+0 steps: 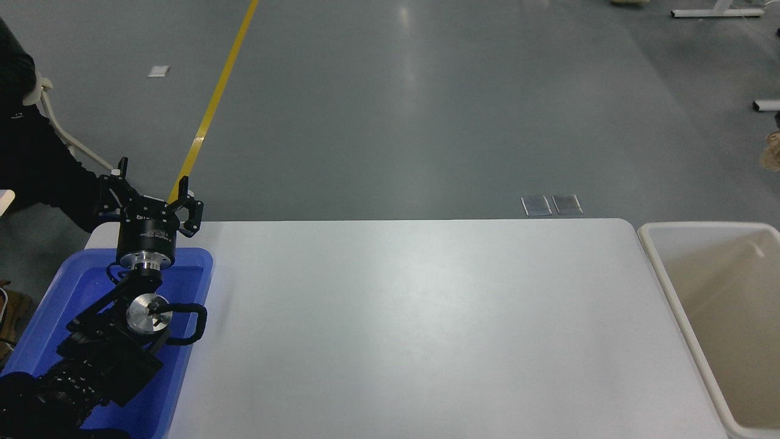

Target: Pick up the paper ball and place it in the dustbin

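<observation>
The tan paper ball [772, 153] shows only partly at the right edge of the picture, up in the air above and beyond the dustbin. The gripper that carried it is out of view, so I cannot see what holds it. The dustbin [661, 277], a cream-white rectangular bin with a beige inside, stands at the table's right end, and no paper shows in the visible part of it. My left gripper [152, 183] is open and empty, parked over the far end of the blue tray [192, 268] at the lower left.
A person's black sleeve [36, 171] reaches in at the far left, just behind my left gripper. The white table [414, 323] spans the middle. A yellow floor line [213, 103] and two small floor plates [551, 205] lie beyond the table.
</observation>
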You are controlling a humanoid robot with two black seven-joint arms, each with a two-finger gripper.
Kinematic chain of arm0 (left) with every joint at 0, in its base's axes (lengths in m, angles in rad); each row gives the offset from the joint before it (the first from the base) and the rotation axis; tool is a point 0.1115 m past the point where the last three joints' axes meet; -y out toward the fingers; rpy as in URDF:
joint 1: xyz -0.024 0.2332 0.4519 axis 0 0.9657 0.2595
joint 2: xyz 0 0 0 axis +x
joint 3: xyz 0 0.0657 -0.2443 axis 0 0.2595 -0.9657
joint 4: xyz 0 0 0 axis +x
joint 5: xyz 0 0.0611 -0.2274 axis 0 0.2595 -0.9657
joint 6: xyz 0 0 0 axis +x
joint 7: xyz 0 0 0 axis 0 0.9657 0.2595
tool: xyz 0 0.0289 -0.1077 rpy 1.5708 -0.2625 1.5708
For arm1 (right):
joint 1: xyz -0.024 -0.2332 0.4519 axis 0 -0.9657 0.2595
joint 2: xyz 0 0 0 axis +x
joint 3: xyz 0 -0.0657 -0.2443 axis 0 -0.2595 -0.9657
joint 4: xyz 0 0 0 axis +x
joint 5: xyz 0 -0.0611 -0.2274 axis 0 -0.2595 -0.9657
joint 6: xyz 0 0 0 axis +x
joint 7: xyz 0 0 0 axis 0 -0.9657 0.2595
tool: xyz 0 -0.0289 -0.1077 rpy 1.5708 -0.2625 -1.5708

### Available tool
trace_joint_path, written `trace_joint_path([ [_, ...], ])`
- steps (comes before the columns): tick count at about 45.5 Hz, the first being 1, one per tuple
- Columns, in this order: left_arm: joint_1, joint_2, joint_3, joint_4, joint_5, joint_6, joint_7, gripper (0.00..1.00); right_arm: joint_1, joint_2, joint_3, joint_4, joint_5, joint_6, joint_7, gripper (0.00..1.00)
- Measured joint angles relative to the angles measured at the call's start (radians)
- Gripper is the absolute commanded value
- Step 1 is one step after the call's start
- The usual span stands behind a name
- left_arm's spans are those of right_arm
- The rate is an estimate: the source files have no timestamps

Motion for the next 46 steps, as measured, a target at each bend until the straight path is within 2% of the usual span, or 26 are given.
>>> trace_joint_path([
  [7,0.000,0.000,0.000,0.000,0.000,0.000,0.000,0.99,-0.185,0.095,0.217,-0.164,0.024,-0.062,-0.007,0.00],
  [18,0.001,0.000,0.000,0.000,0.000,0.000,0.000,0.99,-0.384,0.234,0.452,-0.261,0.113,-0.195,-0.027,0.00],
  [28,0.001,0.000,0.000,0.000,0.000,0.000,0.000,0.99,-0.488,0.324,0.566,-0.287,0.235,-0.255,-0.034,0.00],
  [40,0.001,0.000,0.000,0.000,0.000,0.000,0.000,0.99,-0.539,0.374,0.645,-0.298,0.325,-0.313,-0.036,0.00],
  [42,0.001,0.000,0.000,0.000,0.000,0.000,0.000,0.99,-0.544,0.379,0.655,-0.298,0.332,-0.318,-0.036,0.04],
  [46,0.001,0.000,0.000,0.000,0.000,0.000,0.000,0.99,-0.550,0.385,0.675,-0.299,0.343,-0.328,-0.036,0.28],
])
